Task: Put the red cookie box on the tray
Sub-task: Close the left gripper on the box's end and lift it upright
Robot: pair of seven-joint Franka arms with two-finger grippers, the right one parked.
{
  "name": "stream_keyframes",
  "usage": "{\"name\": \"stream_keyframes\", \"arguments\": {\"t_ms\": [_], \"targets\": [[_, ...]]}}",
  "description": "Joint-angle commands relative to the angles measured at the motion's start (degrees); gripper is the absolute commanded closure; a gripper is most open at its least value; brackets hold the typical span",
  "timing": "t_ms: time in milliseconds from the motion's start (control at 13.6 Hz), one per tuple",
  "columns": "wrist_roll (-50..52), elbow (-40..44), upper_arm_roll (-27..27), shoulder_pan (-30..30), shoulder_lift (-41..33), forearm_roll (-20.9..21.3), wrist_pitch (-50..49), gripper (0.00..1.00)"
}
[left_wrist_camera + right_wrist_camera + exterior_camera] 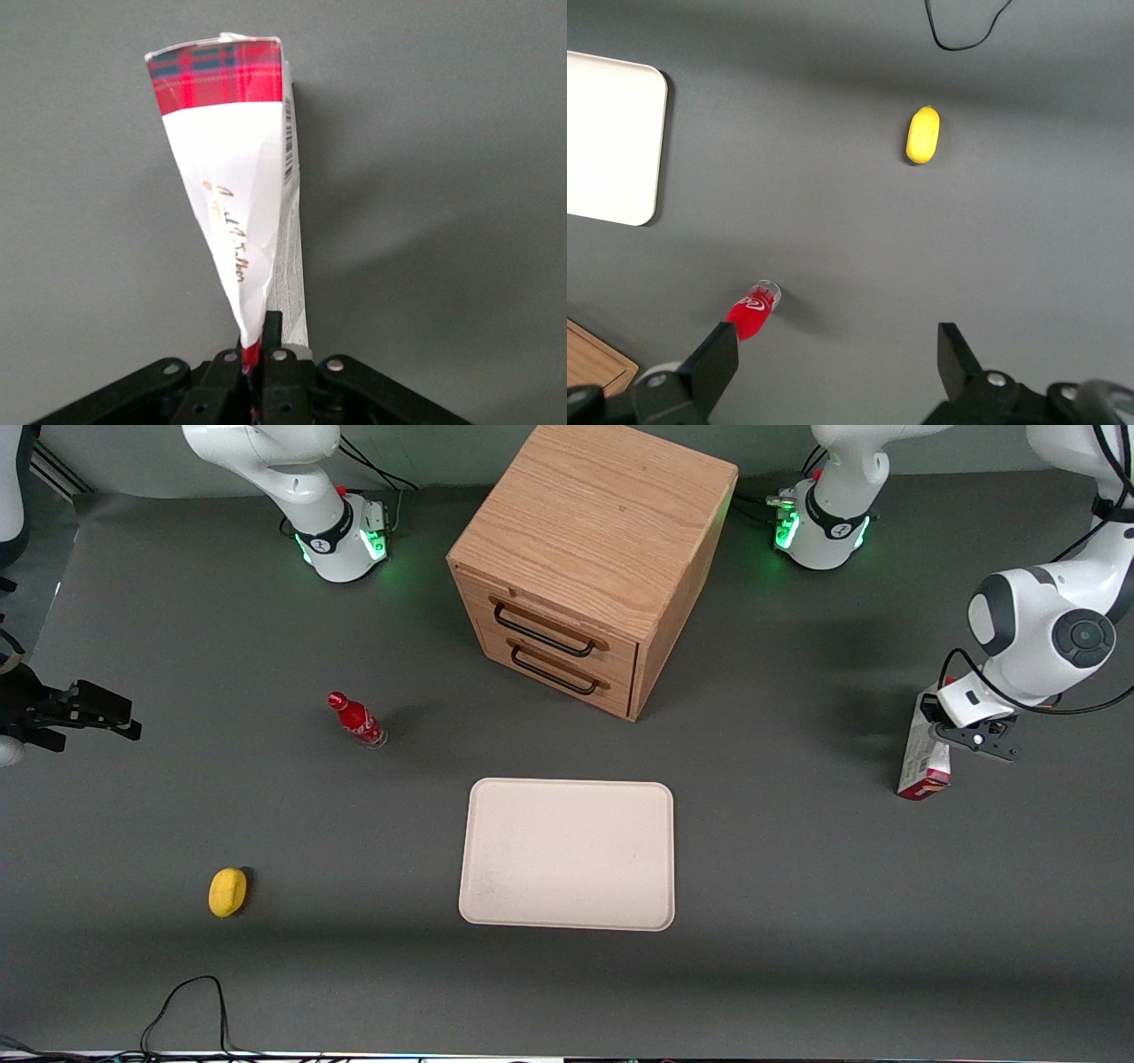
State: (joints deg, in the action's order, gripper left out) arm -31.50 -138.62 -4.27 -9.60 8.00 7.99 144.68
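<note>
The red cookie box point(923, 762) lies on its side at the working arm's end of the table, well apart from the tray point(567, 854). My gripper point(961, 731) is at one end of the box. In the left wrist view the box point(232, 177) shows a white panel with a red tartan band, and its near edge is pinched between my black fingers point(273, 329), with the gripper point(258, 343) shut on it. The cream tray lies flat with nothing on it, nearer the front camera than the drawer cabinet.
A wooden two-drawer cabinet point(589, 558) stands in the middle, farther from the camera. A small red bottle point(357, 719) and a yellow lemon point(228, 891) sit toward the parked arm's end. A black cable point(186, 1001) loops at the front edge.
</note>
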Motion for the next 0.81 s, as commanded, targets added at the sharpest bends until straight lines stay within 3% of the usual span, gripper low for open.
{"name": "stream_keyframes", "arguments": {"t_ms": [0,147,368,735], "targets": [[-1.9,2.8,-0.7,-0.1,-5.8,0.4,-9.1,1.00],[-1.4,9.6,-0.4,0.2,-8.9,0.4,-22.3,1.00],[-1.3,27.5,0.1,1.0,-9.0,-0.2,-43.6,1.00],[0.6,52.2,2.2,1.4,-6.4,-0.3,-65.6,1.00]]}}
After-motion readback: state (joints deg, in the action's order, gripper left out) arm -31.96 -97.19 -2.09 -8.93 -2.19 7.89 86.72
